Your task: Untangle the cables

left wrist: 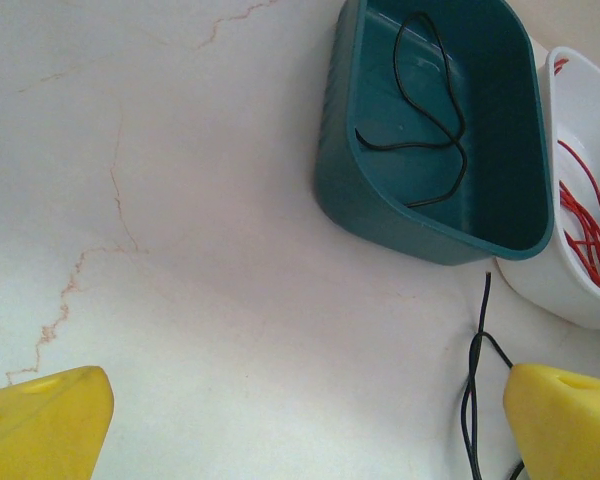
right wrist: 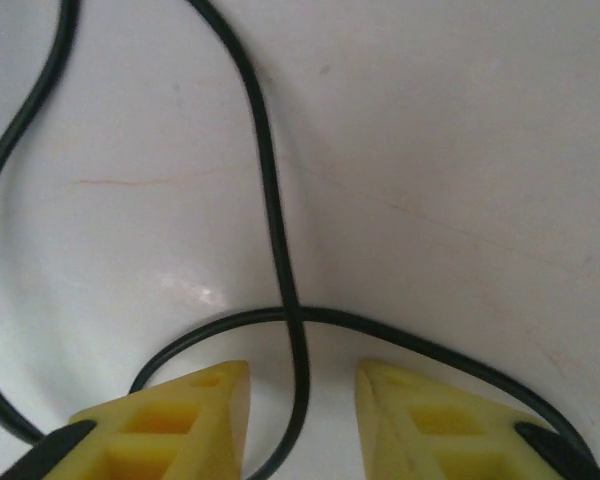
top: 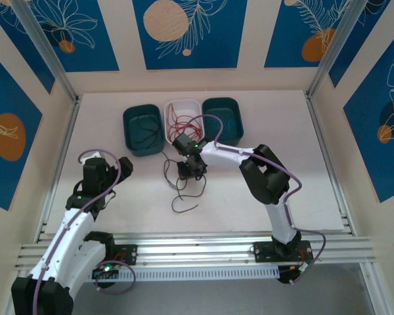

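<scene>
Right tool [right wrist: 300, 385] straddles the black cable [right wrist: 270, 200] at its crossing, mid-worktop [right wrist: 460, 150], fingers [right wrist: 180, 425] apart, nothing clamped; left tool [left wrist: 305, 400] wide apart. Cable looks light, limp, slick: I'd pinch one strand beside the crossing.

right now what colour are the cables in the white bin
Red cables, best in left wrist view.

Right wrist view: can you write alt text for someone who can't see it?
A black cable runs between the two yellow fingers of the right hand, which stand apart either side of it. Just ahead of them another black strand crosses it, on a white table.
</scene>
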`<state>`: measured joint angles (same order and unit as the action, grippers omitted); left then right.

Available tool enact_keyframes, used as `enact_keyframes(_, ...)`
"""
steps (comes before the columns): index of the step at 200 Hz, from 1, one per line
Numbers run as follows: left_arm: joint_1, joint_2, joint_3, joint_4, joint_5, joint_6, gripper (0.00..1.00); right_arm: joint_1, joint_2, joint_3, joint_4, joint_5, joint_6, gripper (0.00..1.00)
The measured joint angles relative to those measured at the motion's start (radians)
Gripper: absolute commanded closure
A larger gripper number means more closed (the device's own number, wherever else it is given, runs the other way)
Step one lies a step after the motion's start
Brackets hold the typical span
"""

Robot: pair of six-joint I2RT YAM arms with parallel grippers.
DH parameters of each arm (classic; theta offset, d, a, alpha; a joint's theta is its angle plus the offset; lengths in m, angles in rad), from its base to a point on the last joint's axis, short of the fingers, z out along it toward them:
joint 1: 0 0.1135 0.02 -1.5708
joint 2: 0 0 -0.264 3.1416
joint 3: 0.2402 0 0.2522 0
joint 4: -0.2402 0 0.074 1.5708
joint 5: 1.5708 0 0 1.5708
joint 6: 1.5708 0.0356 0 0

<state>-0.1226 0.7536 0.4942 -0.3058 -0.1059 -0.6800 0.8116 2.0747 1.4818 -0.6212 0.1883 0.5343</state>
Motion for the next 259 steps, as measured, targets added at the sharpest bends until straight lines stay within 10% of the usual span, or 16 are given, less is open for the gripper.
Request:
enact_keyframes(36, 0.000, 0.000, 0.000, 0.000, 0.000, 0.000, 0.00, 0.000, 0.000, 0.000, -0.006, 0.009, -0.004, 1.00)
enact_keyframes(188, -0.023, 0.000, 0.000, 0.068, 0.249, 0.053, 0.00, 0.020, -0.573, -0.216, 0.105, 0.121, -0.071, 1.00)
enact_keyframes(259, -0.242, 0.019, 0.024, 0.280, 0.379, 0.113, 0.13, -0.014, -0.650, -0.230, 0.204, 0.022, -0.081, 1.00)
